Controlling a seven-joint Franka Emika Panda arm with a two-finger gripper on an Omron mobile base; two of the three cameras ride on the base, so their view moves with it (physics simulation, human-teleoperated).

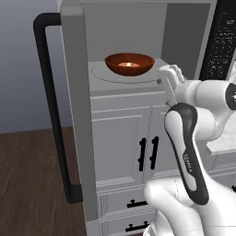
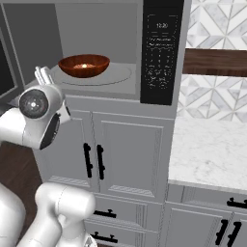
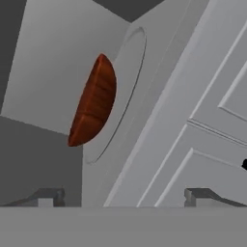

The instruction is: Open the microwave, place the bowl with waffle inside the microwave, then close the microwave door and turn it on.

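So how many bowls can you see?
1. The glossy reddish-brown round bowl sits on the round turntable plate inside the open grey microwave. No other bowl shows.

Gripper (image 3: pixel 123 195) empty, jaws wide (arm raised, wrist rolled).

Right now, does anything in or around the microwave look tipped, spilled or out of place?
Nothing stands out. The bowl sits upright on the turntable plate inside the microwave, with the waffle in it. The door is swung wide open, and the open gripper is empty, just outside the opening.
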